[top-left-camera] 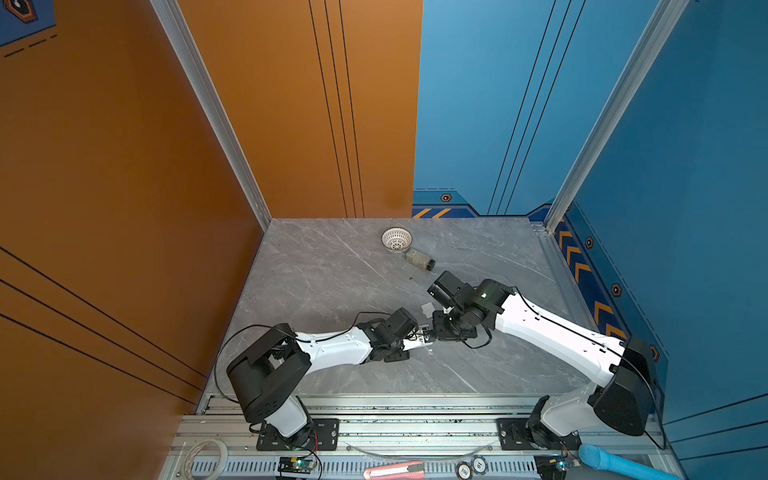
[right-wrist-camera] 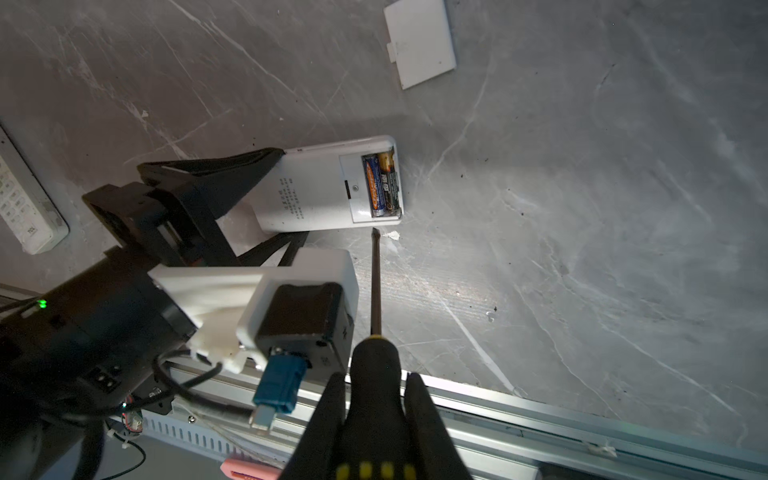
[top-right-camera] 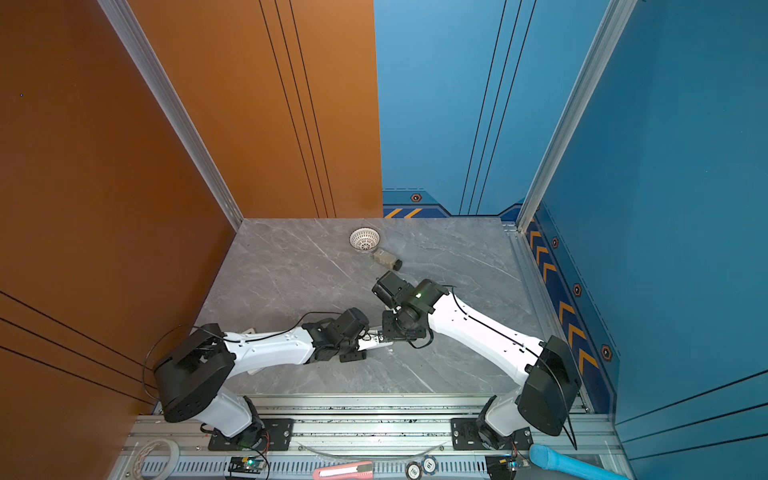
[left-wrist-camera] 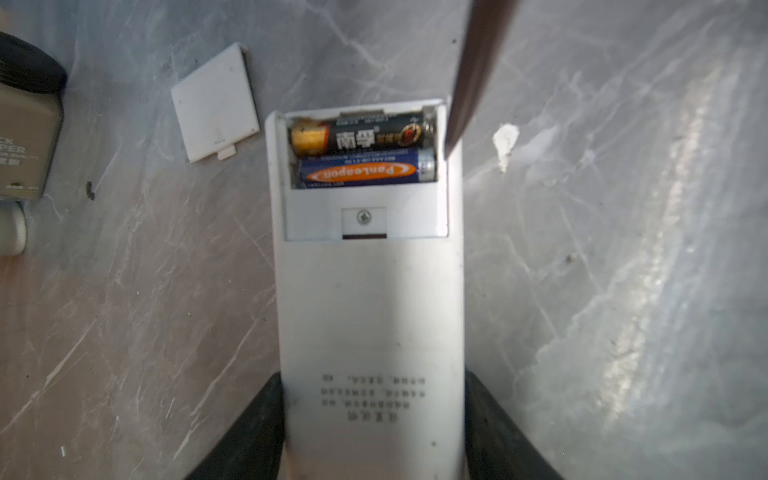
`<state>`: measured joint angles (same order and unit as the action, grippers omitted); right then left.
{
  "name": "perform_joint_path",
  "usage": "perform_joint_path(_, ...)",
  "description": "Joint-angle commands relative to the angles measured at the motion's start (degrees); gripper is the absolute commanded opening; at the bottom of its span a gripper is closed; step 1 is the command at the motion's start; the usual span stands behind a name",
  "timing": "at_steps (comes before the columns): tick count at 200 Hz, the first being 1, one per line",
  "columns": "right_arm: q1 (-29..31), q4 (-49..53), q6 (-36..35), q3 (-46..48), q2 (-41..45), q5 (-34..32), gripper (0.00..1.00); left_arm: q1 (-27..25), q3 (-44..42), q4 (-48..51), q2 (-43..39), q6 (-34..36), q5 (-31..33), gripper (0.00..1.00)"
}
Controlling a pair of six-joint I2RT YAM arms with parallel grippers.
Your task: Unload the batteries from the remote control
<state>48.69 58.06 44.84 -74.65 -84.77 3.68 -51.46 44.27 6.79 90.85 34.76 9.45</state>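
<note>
Prying the batteries (left-wrist-camera: 363, 153) out of their compartment looked to be the step in hand, with neither one lifted yet. The left gripper (left-wrist-camera: 372, 399) was clamped across the remote control (left-wrist-camera: 370, 311) at its printed end, a finger pressed against each long edge, holding it back-side up. At the remote's opposite end the compartment lay uncovered, and the battery cover (left-wrist-camera: 214, 104) lay loose on the table (left-wrist-camera: 124, 291) near that end, apart from the remote. Inside, the black-and-orange battery (left-wrist-camera: 365, 135) sat against the remote's end wall, with the blue-and-orange battery (left-wrist-camera: 365, 172) touching it on the inner side. The right gripper (right-wrist-camera: 376, 399) was clenched on the black handle of the screwdriver (right-wrist-camera: 376, 282). The screwdriver's tip stood just beside the remote's end corner, outside the compartment, and whether it touched the casing could not be told. Done well, the move would probably bring the blade over that wall and under one end of the black-and-orange battery, then lever it up gently. The left grip would need to hold firm meanwhile, since a hard pry could tip the remote or flick the cell away.
</note>
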Motion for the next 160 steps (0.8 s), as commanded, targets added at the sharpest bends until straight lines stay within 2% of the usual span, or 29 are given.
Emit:
perform_joint_path(1,-0.56,1.11,-0.55,-1.74,-0.39,-1.82,0.00,-0.33,-2.76,4.61,2.23,1.62,2.38,0.36)
perform_joint_path(160,-0.66,-1.19,-1.26,0.53,-3.12,-0.78,0.00,-0.93,-2.31,4.63,2.30,1.71,3.20,0.32)
